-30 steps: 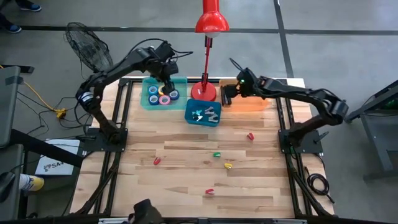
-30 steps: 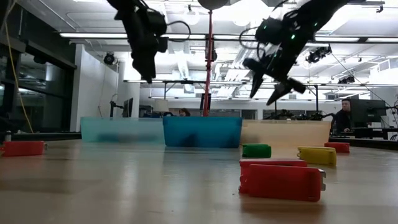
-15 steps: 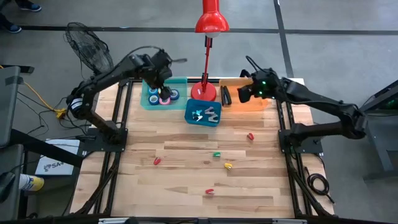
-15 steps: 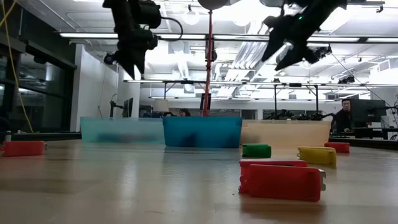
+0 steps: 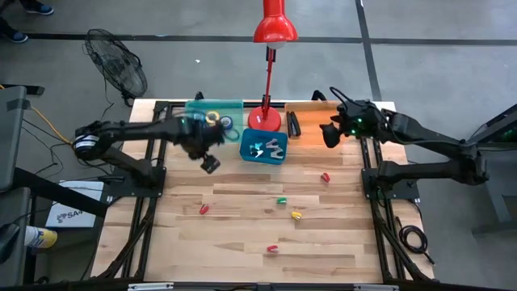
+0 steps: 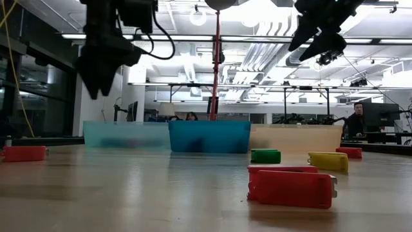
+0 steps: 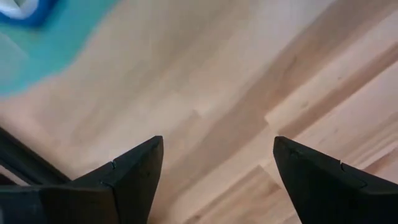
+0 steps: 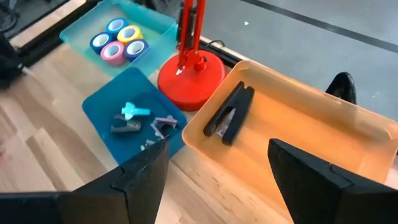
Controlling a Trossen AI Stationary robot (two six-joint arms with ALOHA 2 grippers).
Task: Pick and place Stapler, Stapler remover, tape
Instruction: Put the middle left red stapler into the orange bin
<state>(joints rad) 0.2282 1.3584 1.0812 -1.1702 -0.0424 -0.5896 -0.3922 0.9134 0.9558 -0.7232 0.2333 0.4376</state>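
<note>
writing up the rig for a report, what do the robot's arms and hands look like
Both arms are dark, near black, built of slim jointed segments with thin black cables looping off them. The right arm shows a small green light near its wrist. The left hand and the right hand each end in two flat, dark, wedge-shaped fingers with angular tips. No lettering or other markings can be made out on them.

The left gripper (image 5: 209, 164) has swung off the teal bin (image 5: 194, 107) over bare table — the right gripper (image 5: 329, 134) has drawn back rightward.
</note>
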